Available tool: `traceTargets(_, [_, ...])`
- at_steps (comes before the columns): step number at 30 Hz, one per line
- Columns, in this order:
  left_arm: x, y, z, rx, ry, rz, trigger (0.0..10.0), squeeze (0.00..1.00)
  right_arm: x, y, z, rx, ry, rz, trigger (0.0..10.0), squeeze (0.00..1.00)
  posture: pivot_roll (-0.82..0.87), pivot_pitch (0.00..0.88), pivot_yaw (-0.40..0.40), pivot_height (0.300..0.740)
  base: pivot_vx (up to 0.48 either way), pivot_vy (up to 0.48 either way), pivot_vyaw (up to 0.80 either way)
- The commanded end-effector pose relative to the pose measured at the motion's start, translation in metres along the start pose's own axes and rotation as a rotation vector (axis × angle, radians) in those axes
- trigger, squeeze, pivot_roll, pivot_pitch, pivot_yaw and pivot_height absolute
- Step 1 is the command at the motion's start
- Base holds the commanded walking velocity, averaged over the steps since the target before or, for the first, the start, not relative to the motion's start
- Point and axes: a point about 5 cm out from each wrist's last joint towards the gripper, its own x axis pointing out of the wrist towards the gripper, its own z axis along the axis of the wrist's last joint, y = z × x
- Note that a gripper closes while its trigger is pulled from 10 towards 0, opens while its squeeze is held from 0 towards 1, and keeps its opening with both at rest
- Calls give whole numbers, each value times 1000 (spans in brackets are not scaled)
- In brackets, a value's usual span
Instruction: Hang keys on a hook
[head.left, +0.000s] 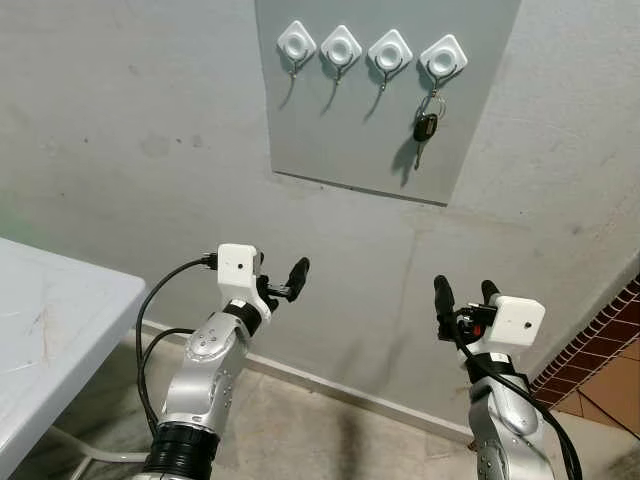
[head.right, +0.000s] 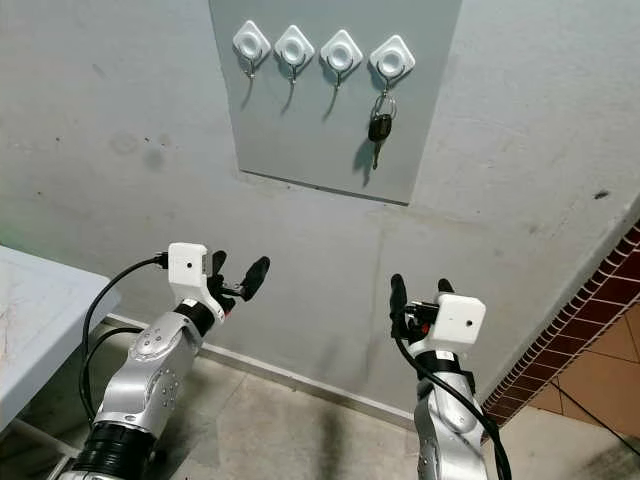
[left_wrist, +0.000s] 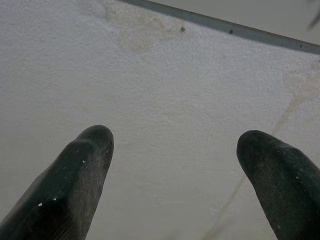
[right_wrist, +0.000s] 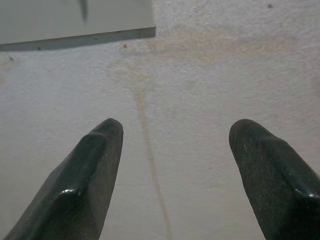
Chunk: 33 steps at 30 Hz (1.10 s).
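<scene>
Grey panel carries our keys on rightmost hook; wrist views add plaster stains (wall close). Left gripper, right gripper spread, empty.

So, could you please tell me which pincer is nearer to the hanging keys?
Right. The right pincer is below the keys, slightly to their right; the left pincer is below and well to their left.
</scene>
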Motion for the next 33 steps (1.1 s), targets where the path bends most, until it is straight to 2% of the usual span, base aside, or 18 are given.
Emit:
traceTargets(1, [1, 3, 3, -2, -14, 2, 10000, 0, 0, 1, 4, -18, -17, 4, 10000, 0, -43, 0, 60, 740, 0, 0, 0])
traceTargets(6, [1, 3, 2, -7, -14, -4, 10000, 0, 0, 1, 5, -43, -19, -4, 10000, 0, -51, 0, 56, 740, 0, 0, 0])
traceTargets(9, [-8, -8, -4, 85, -53, -97, 10000, 0, -2, 0, 6, -96, -20, -5, 10000, 0, -47, 0, 47, 740, 0, 0, 0])
traceTargets(14, [-19, -4, -17, 30, -60, -80, 10000, 0, -10, -2, 1, -137, -6, 1, 10000, 0, -34, 0, 38, 740, 0, 0, 0])
traceTargets(19, [-28, -3, -25, 62, -63, -95, 10000, 0, -21, -2, -11, -122, 37, 12, 10000, 0, -16, 0, 25, 740, 0, 0, 0])
traceTargets(20, [-30, 1, -31, 93, -38, -64, 10000, 0, -23, -3, -16, -135, 61, 2, 10000, 0, -13, 0, 24, 740, 0, 0, 0])
traceTargets(26, [-30, 2, -32, 62, -48, -48, 10000, 0, -17, -5, -15, -144, 51, -10, 10000, 0, -3, 0, 18, 740, 0, 0, 0])
traceTargets(33, [-25, 6, -32, 75, -42, 2, 10000, 0, -12, -9, -15, -181, 55, -26, 10000, 0, 6, 0, 16, 740, 0, 0, 114])
